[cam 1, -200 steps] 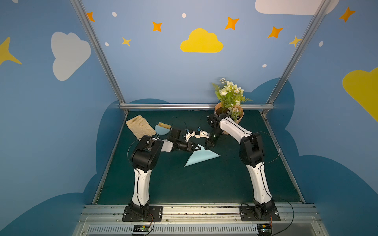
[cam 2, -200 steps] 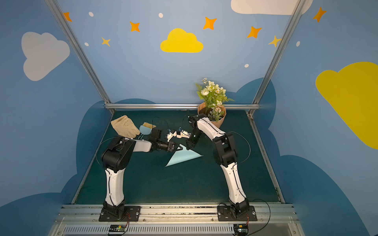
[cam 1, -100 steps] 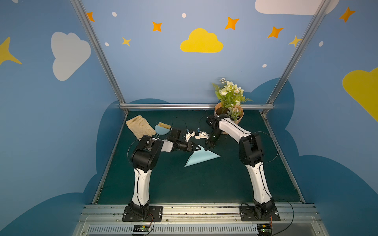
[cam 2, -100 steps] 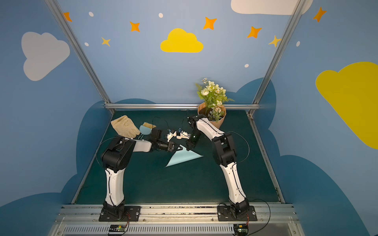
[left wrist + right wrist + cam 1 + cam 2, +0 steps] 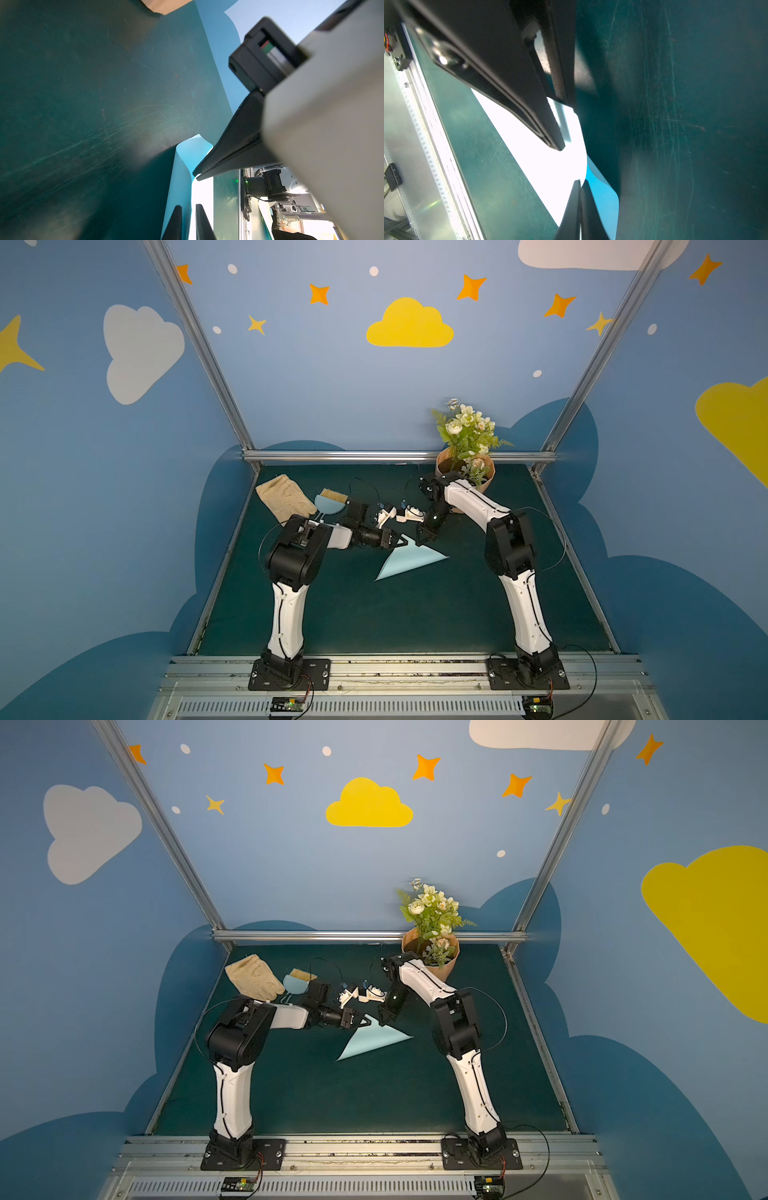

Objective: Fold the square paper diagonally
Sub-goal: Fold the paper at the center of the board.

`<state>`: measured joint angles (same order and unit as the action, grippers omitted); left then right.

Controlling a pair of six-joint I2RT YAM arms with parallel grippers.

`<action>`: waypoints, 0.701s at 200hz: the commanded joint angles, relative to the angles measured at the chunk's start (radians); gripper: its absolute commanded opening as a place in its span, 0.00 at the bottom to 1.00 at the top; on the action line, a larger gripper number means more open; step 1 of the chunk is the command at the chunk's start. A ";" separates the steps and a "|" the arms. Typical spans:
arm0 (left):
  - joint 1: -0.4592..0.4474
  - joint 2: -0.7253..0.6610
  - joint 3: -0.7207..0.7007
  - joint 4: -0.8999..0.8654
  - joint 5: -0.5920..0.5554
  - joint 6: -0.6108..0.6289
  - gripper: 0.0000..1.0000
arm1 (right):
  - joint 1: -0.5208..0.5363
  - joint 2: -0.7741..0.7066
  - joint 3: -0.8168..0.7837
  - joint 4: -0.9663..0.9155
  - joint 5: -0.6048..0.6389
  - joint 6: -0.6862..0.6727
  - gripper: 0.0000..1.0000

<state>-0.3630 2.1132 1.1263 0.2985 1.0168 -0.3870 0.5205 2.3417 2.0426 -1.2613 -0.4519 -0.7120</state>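
The thin, light blue square paper (image 5: 409, 562) lies about mid-bench on the dark green bench (image 5: 374, 622). It is already doubled into a triangle, with its long folded side toward the near edge and its square corner pointing at the far edge. Both hands meet at that corner, probably because the two free corners have to be matched there before any creasing.

The left hand (image 5: 401, 540) comes in from the left-edge side. It is narrowed to a slim gap, with the raised top flap between its fingers (image 5: 176, 224). In the left wrist view that flap curls up off the lower layer, so the fold is not yet flat.

The right hand (image 5: 424, 540) is fully closed, with its tips down at the same corner. I cannot tell whether it pins or pinches the sheet. In my judgement, pressing the crease remains to be done.
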 commanded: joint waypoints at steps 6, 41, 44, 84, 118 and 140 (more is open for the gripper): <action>-0.006 0.020 0.024 -0.018 0.004 0.025 0.19 | 0.006 0.018 0.026 -0.032 0.002 -0.007 0.00; -0.005 0.021 0.026 -0.023 0.002 0.027 0.19 | 0.006 0.020 0.030 -0.036 0.003 -0.009 0.00; -0.005 0.021 0.026 -0.024 0.002 0.027 0.19 | 0.006 0.021 0.030 -0.036 0.004 -0.009 0.00; -0.008 0.021 0.028 -0.028 0.002 0.029 0.14 | 0.007 0.026 0.029 -0.038 0.009 -0.010 0.00; -0.008 0.019 0.027 -0.027 0.002 0.032 0.07 | 0.007 0.025 0.038 -0.041 0.007 -0.004 0.00; -0.008 0.018 0.027 -0.027 0.005 0.033 0.05 | 0.007 0.020 0.042 -0.043 0.001 -0.006 0.01</action>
<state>-0.3691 2.1132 1.1355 0.2832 1.0134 -0.3717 0.5209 2.3455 2.0525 -1.2701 -0.4446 -0.7136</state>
